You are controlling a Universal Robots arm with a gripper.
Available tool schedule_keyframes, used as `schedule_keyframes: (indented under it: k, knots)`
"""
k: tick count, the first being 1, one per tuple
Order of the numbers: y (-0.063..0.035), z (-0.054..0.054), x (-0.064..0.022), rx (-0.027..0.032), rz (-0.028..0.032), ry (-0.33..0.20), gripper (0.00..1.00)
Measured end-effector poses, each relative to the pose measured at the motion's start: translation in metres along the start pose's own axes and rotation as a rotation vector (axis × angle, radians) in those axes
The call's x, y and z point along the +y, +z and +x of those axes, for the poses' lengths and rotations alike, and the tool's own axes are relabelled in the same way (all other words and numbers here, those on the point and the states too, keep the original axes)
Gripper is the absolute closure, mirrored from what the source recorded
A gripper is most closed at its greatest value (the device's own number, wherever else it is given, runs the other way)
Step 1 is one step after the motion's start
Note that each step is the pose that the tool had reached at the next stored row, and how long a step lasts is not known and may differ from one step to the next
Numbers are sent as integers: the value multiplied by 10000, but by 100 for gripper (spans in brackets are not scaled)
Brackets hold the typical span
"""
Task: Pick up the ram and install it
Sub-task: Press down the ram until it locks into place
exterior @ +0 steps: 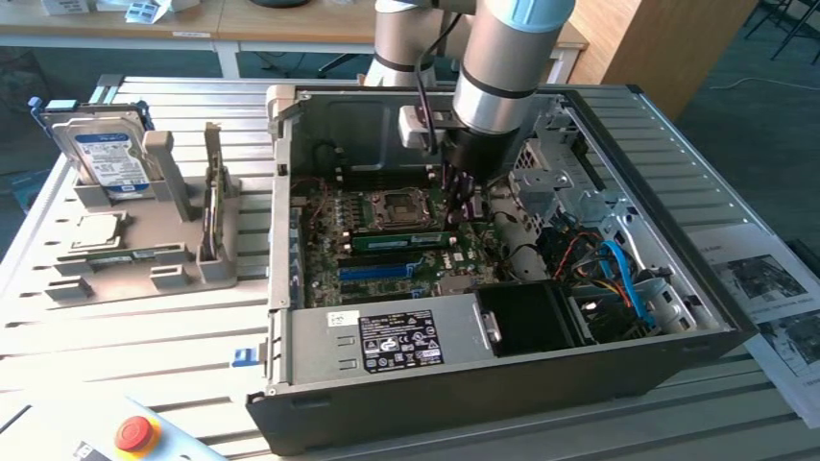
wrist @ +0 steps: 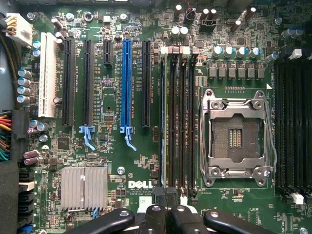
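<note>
1. One ram (exterior: 397, 240) stands on edge in a slot beside the socket (exterior: 388, 205), long axis 9-to-3 in the exterior view.
2. Hand (exterior: 462, 187) is closed, holding nothing.
3. Ram lies at 7 o'clock from it, near end closest; contact unclear.

The open computer case (exterior: 513, 240) leaves access from above only; its walls ring the motherboard (wrist: 122, 97). In the exterior view, the arm (exterior: 494, 86) occupies the middle, the drive cage (exterior: 564, 182) crowds 3 o'clock, the power supply (exterior: 397, 341) blocks 6 o'clock, and cables (exterior: 615, 279) clutter 4 o'clock.
</note>
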State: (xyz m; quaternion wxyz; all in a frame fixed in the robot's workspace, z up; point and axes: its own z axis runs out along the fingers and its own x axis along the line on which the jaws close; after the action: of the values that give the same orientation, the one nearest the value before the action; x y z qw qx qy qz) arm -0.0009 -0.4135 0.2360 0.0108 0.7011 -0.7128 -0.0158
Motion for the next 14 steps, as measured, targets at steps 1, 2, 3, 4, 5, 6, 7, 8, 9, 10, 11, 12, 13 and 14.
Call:
schedule_keyframes:
  k: [1, 2, 3, 4, 5, 6, 7, 8, 9, 10, 11, 12, 13, 14]
  knots:
    - [0, 0, 0, 0, 0, 0, 90]
    - [1, -1, 0, -2, 1, 0, 90]
    - [2, 0, 0, -2, 1, 0, 90]
    - [7, -1, -1, -7, 2, 0, 90]
    - [11, -1, -1, -6, 2, 0, 90]
    - [13, 0, -1, -3, 1, 0, 90]
    - [15, 0, -1, -1, 0, 0, 90]
    - [16, 0, -1, -1, 0, 0, 90]
    - [16, 0, -1, 0, 0, 1, 90]
    - [17, 0, -1, -3, 1, 0, 90]
    - [17, -1, -1, -3, 1, 0, 90]
    - [17, -1, -1, -3, 1, 0, 90]
    - [18, -1, -1, -3, 1, 0, 90]
    - [22, -1, -1, -5, 1, 0, 90]
